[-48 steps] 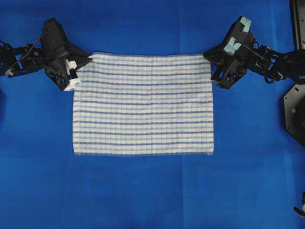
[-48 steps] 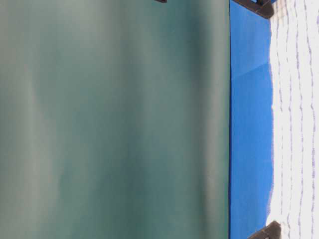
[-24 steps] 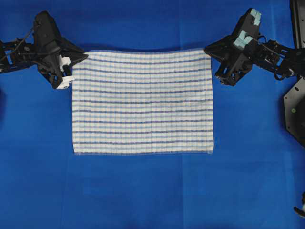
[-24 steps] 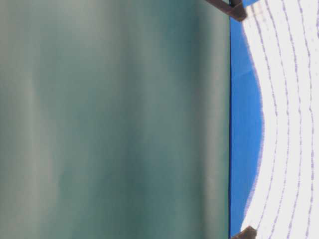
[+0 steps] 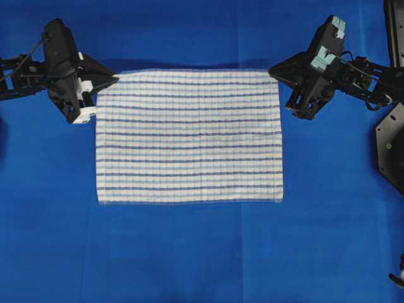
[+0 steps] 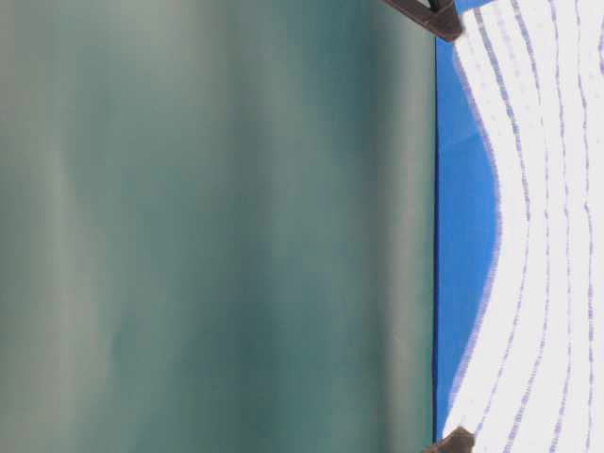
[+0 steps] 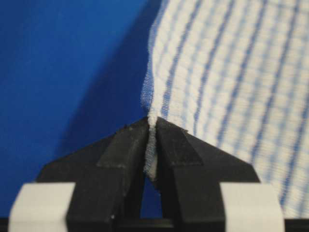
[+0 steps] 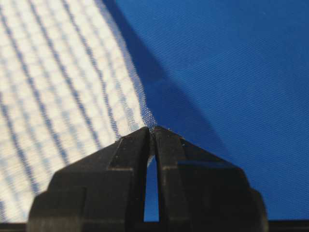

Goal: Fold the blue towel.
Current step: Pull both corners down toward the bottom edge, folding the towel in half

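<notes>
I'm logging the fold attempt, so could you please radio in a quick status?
Left hand and right hand shut on blue towel far corners. Far edge lifted, near edge on table cover. Nothing in the way.

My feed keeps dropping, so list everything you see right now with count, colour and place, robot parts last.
towel: one, white with dark-blue and pale-blue stripes, middle of the table, far edge lifted by its two corners.
table cover: one, plain blue, under everything.
backdrop: one, dull green, in the table-level view only.
black plate: one, right edge of the overhead view.
left claw: one, black, shut on the towel's far-left corner.
right claw: one, black, shut on the far-right corner.
</notes>
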Controlling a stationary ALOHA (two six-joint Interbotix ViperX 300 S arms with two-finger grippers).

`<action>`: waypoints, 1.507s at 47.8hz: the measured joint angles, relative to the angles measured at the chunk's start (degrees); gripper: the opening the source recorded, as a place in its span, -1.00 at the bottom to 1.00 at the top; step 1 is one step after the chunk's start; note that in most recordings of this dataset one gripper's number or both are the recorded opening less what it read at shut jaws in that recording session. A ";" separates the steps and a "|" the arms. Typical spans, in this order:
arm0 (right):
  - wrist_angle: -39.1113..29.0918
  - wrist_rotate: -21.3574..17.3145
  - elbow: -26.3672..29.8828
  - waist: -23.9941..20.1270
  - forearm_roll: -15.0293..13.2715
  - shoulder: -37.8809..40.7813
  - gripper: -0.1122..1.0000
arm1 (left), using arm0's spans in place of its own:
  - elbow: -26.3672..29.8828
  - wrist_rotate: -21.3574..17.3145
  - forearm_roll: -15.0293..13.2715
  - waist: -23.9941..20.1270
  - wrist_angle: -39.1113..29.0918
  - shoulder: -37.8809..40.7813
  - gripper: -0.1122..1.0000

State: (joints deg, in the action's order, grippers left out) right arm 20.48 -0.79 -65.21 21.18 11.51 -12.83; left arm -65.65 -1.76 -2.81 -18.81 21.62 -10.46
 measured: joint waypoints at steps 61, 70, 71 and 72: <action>-10.11 -0.09 -3.34 -31.46 17.93 -10.20 -0.72 | -0.44 12.92 0.00 30.32 -3.96 -6.15 -0.69; -10.81 -0.09 -2.81 -31.38 17.93 -9.14 -0.71 | 0.35 12.92 0.00 30.32 -4.31 -4.39 -0.33; -10.81 -0.09 -2.81 -31.46 17.93 -9.14 -0.71 | 0.35 12.92 0.00 30.32 -4.39 -4.31 -0.29; -10.90 0.00 -2.72 -31.46 17.93 -8.96 -0.71 | 0.35 12.92 0.00 30.32 -4.48 -4.22 -0.25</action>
State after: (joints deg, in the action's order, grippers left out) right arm 9.58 -0.79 -67.94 -10.28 29.44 -21.80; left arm -65.30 11.16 -2.81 11.51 17.14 -14.68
